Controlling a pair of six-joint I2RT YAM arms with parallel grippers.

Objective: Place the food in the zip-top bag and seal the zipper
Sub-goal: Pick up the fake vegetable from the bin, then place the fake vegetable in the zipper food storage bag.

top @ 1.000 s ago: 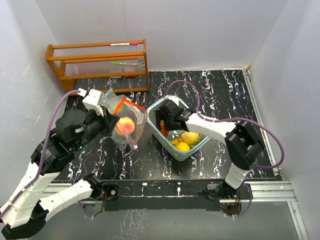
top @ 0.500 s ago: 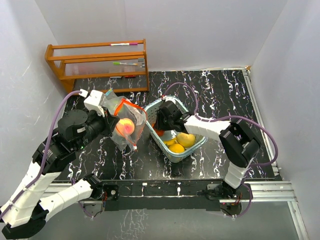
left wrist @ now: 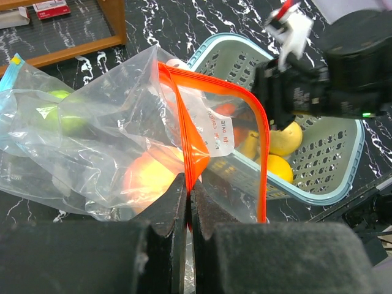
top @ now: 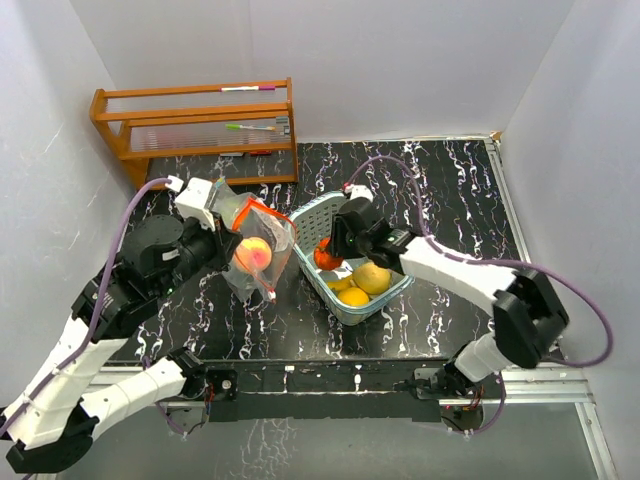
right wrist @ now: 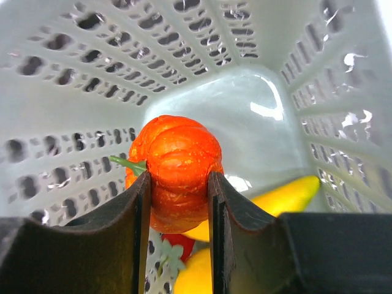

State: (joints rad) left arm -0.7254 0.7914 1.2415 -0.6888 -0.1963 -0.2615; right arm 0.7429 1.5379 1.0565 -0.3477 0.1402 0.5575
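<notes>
Black, white-veined marble forms the table [top: 450, 190] in the top external view. A wooden rack [top: 192, 119] stands at its far left corner. The clear zip-top bag [top: 275, 230] sits on the left half of the table, about midway between the far and near edges, with a peach-coloured toy fruit [top: 250, 256] visible through its film. The left end effector [top: 228, 218] grips the bag at its upper part. Just right of the bag, touching or nearly so, a pale teal lattice basket [top: 318, 208] sits tilted near the table's centre. The right end effector [top: 329, 250] reaches into the basket's left part, at an orange toy pumpkin [top: 322, 258]. Yellow toy fruits [top: 372, 277] lie in the basket's near end.

Left wrist view: the two fingers [left wrist: 165, 214] are pressed together on the bag's orange zipper strip [left wrist: 184, 104], and the mouth gapes open toward the basket. A green toy [left wrist: 64, 116] rests in the bag's far end, beyond the peach-coloured fruit.

Right wrist view: the fingers [right wrist: 138, 226] are clamped on either flank of the pumpkin, which sits within the basket's perforated walls. Whether it touches the basket floor cannot be told. A yellow curved toy [right wrist: 288, 196] and a red toy [right wrist: 177, 242] lie below it.
</notes>
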